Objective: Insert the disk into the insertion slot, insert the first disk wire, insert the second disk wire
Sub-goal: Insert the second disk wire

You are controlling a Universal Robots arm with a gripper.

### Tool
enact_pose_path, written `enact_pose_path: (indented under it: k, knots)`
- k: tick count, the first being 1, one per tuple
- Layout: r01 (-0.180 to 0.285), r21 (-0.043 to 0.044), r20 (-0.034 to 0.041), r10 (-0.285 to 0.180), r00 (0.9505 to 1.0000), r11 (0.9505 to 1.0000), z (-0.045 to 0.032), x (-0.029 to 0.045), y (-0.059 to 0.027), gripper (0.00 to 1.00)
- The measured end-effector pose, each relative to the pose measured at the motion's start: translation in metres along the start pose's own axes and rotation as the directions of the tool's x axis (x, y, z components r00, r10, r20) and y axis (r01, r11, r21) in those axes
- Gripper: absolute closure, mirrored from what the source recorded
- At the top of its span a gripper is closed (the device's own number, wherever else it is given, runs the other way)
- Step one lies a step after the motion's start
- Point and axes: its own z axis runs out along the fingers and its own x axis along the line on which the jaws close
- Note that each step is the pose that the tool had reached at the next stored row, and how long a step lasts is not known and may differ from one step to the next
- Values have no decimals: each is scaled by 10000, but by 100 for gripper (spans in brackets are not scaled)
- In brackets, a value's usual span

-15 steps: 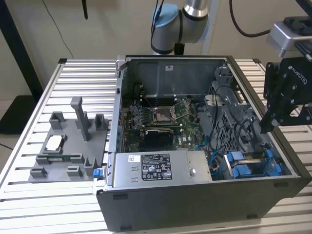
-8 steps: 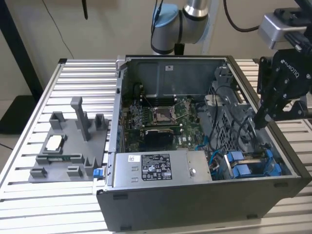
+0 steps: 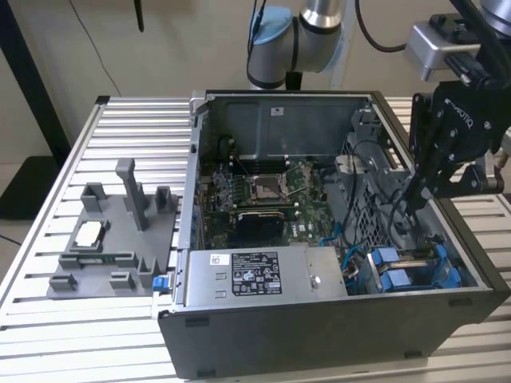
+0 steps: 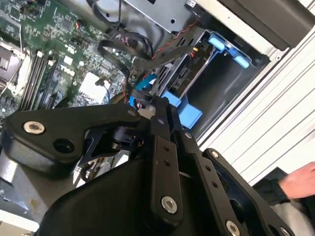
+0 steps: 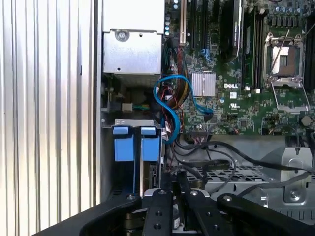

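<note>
You get even, soft room light in the exterior view, with the computer case (image 3: 335, 231) interior dimmer and shadowed. In both wrist views the black tool (image 5: 172, 196) sits close and soft-focused; the ribbed tabletop (image 5: 49, 118) glares pale.

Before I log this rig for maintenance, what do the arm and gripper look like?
The arm has silver tube sections and a pale blue joint cap, with black cables hanging beside it. The gripper is matte black with white lettering on its body; in both wrist views its linked bar fingers show silver screws and pivot pins.
</note>
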Motion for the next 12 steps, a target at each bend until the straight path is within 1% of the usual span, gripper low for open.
enact_pose_path:
  k: [3,5,12]
  knots:
    - [11,65,-4,-11,10000,10000,19,3,22,84]
    - [39,131,-4,-39,10000,9999,35,10,41,84]
    - [200,481,-13,-200,9998,9986,87,41,113,84]
